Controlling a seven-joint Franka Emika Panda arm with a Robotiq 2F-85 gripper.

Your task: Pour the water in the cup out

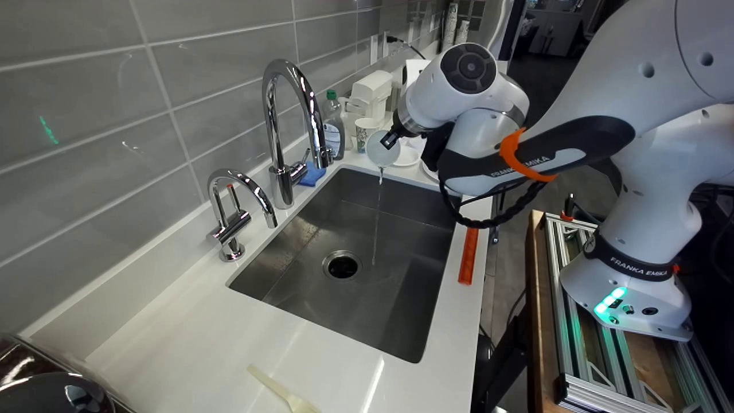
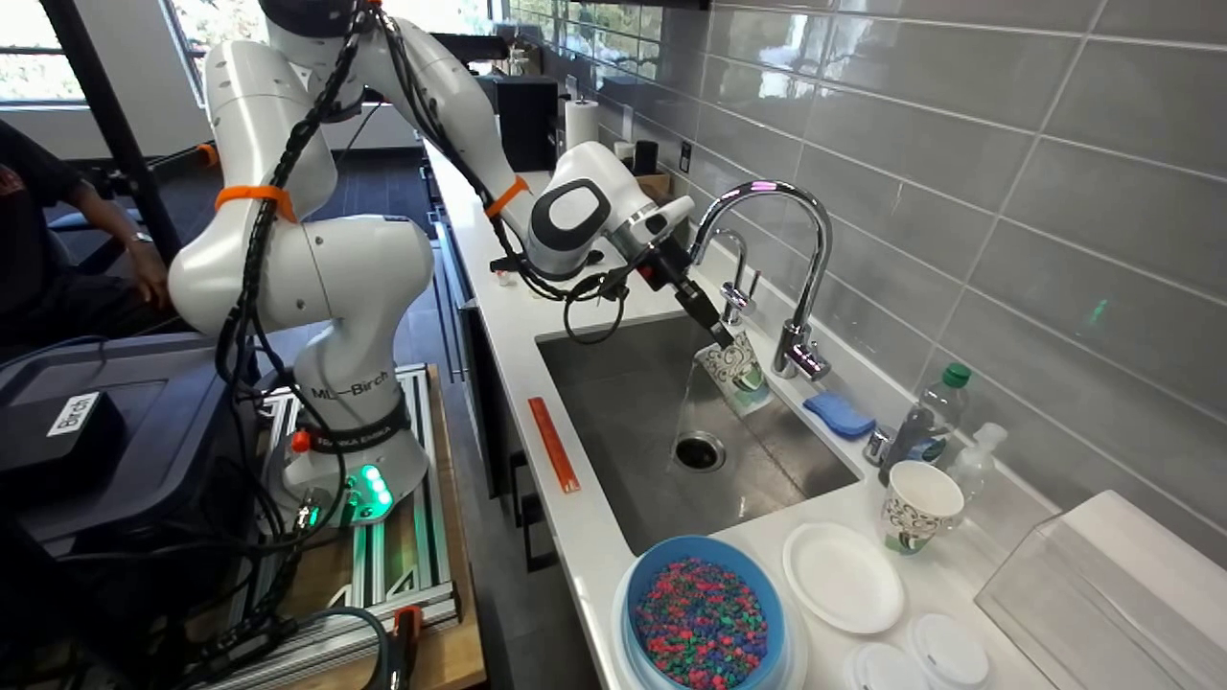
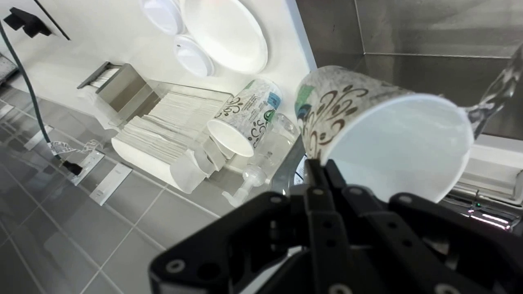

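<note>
The cup is white paper with a brown swirl print. It shows in both exterior views and in the wrist view. It is tilted over the sink, mouth sideways and downward. A thin stream of water runs from its rim to the sink floor near the drain; the stream also shows in the wrist view. My gripper is shut on the cup's wall at the rim, one finger inside and one outside. It also shows in both exterior views.
A tall faucet and a small faucet stand along the wall. Beside the sink are a blue sponge, soap bottle, another patterned cup, plate and blue bowl. An orange bar lies on the front edge.
</note>
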